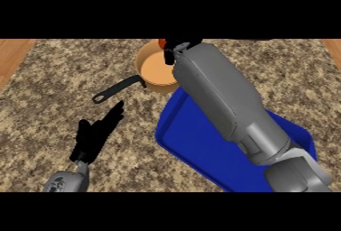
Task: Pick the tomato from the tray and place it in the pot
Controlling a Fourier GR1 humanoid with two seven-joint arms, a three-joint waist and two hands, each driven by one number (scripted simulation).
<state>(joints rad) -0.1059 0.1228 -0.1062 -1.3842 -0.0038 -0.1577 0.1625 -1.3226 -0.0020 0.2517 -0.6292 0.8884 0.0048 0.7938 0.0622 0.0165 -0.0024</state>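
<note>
My right forearm stretches up across the blue tray [193, 140] to the orange pot [154, 68] at the top centre. My right hand [178, 47] hangs over the pot's far rim with its fingers curled round the red tomato [162, 43], of which only a small sliver shows at the hand's left edge. The pot has a black handle [118, 88] pointing down-left. My left hand [99, 131] rests open on the counter at the lower left, fingers straight and pointing up-right.
A speckled stone counter [60, 90] spreads around everything. Wooden strips [12, 56] border it at the upper left and upper right. The tray's right corner [300, 135] pokes out from behind my right forearm.
</note>
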